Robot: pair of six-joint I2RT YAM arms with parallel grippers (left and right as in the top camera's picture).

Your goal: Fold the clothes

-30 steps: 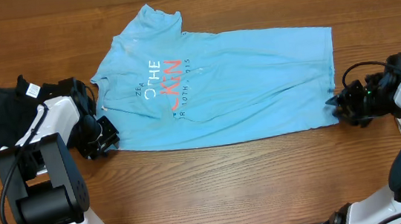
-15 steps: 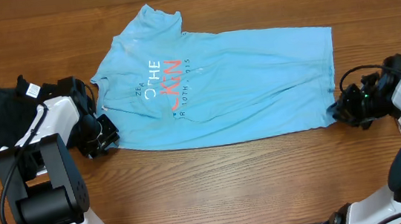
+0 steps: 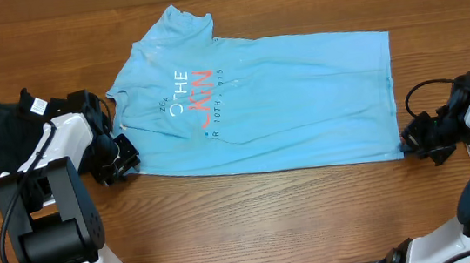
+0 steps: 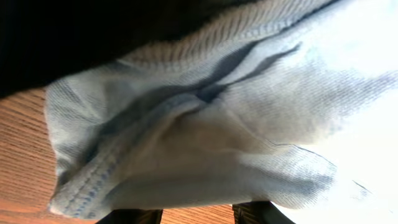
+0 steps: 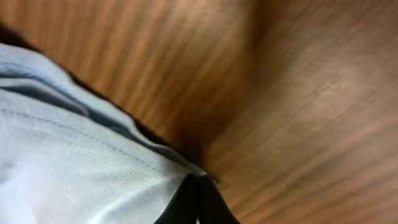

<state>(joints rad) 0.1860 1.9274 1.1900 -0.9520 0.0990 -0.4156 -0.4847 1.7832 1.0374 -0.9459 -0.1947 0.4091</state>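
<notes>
Light-blue T-shirt spread flat, brown wooden table

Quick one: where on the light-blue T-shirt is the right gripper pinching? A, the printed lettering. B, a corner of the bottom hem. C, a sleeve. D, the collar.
B: the right gripper is shut on the light-blue T-shirt at the bottom hem corner nearest the robot, which is pulled out to a point at the closed fingers.
</notes>
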